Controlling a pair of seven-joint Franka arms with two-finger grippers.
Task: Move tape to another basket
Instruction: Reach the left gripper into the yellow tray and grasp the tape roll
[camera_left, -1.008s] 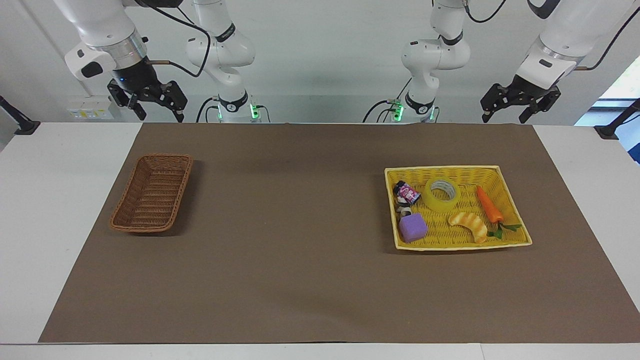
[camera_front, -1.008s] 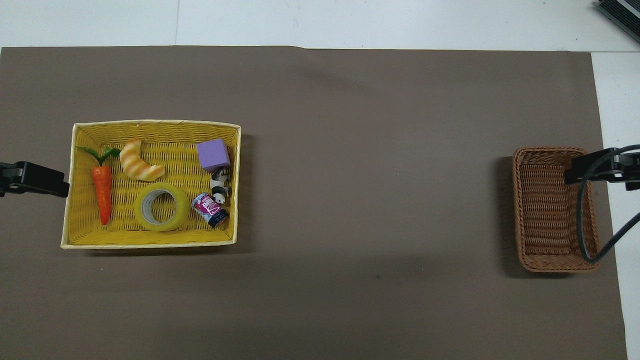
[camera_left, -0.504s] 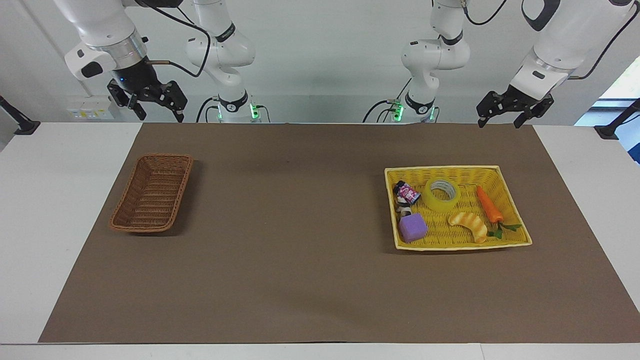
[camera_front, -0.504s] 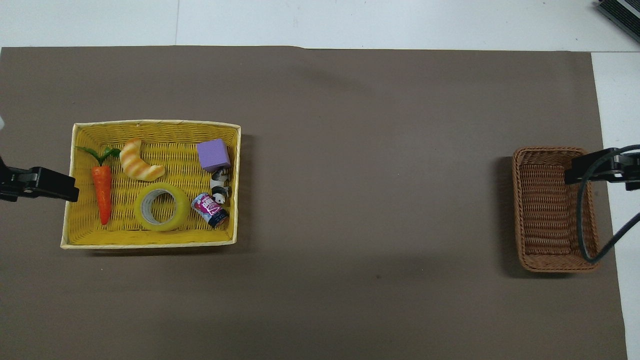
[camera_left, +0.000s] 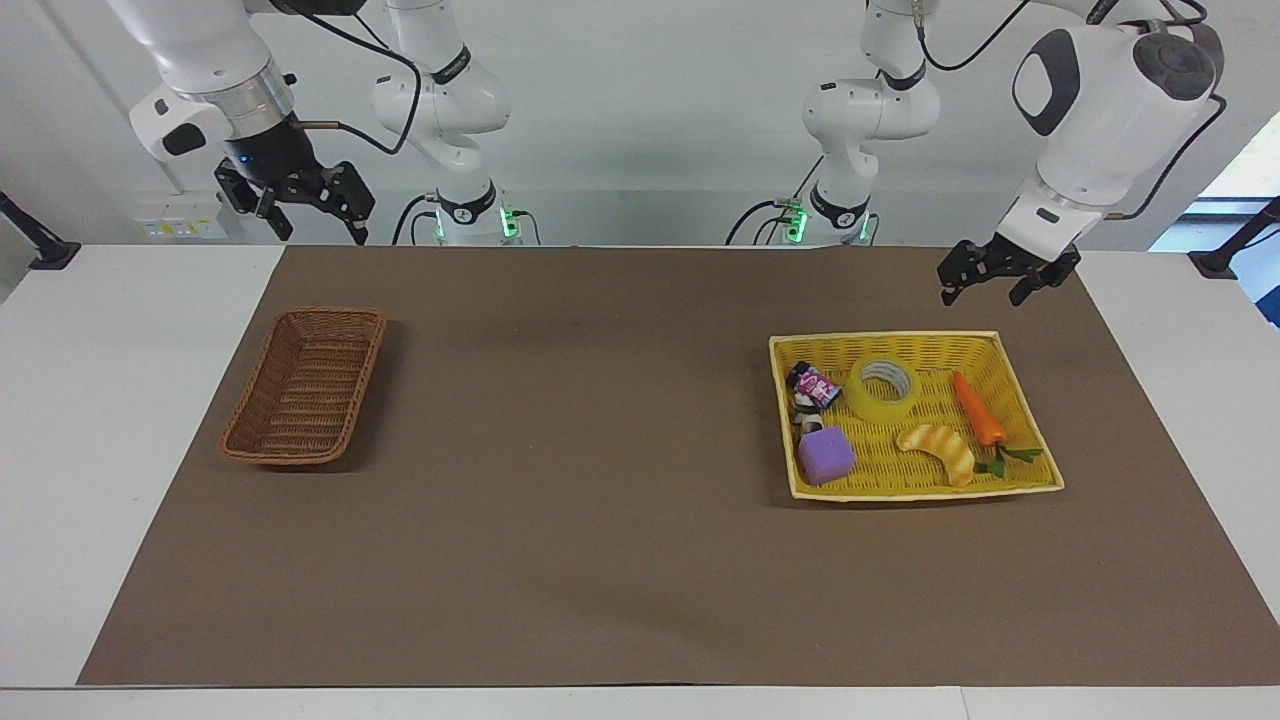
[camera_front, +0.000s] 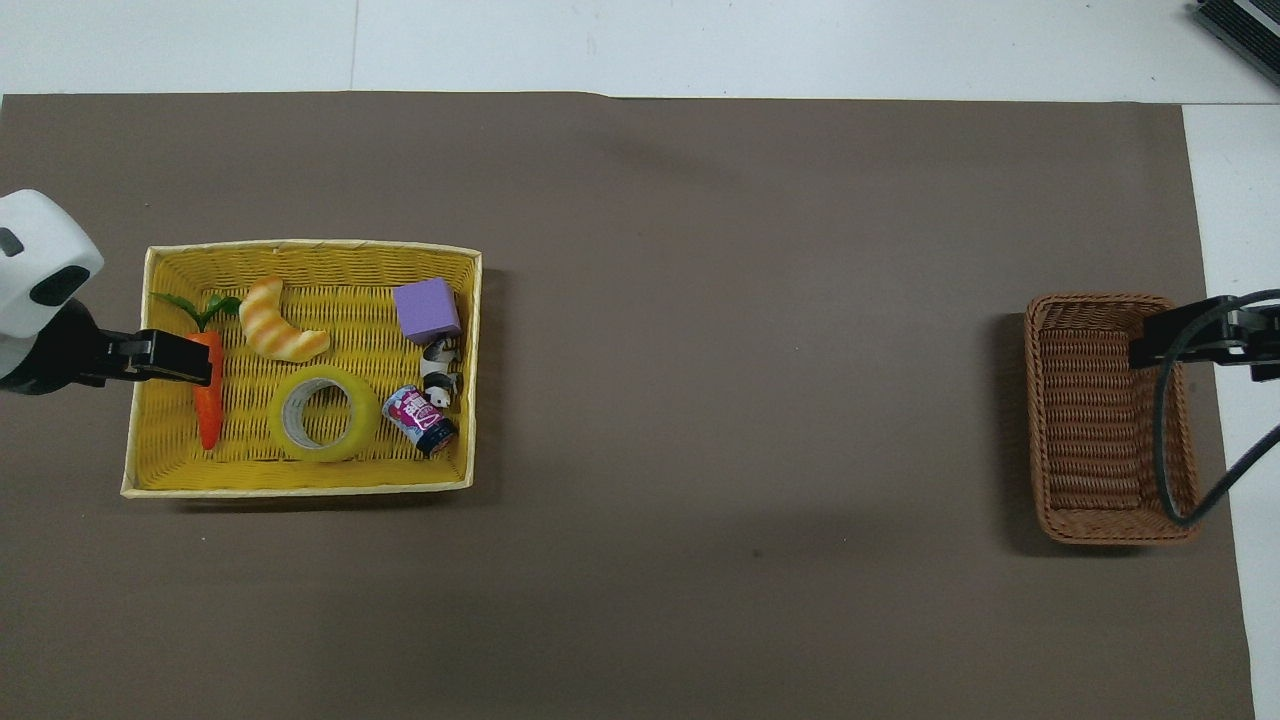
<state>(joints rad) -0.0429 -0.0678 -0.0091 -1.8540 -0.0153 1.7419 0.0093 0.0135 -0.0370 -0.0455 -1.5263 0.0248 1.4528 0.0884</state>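
Both claws empty, left claw (camera_left: 985, 284) lower now — nearer tape (camera_left: 884, 388)

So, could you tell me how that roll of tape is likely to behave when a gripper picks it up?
The tape lies flat on its side in the yellow basket, so it probably won't roll until tipped onto its edge. Its ring shape with a white core looks stiff, so it likely keeps its form under the jaws. Its smooth wall may be slippery; gripping through the open centre seems safer.

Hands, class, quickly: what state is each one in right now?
Left hand: open, empty, up in the air above the yellow basket.
Right hand: open, empty, waiting above the table's edge.
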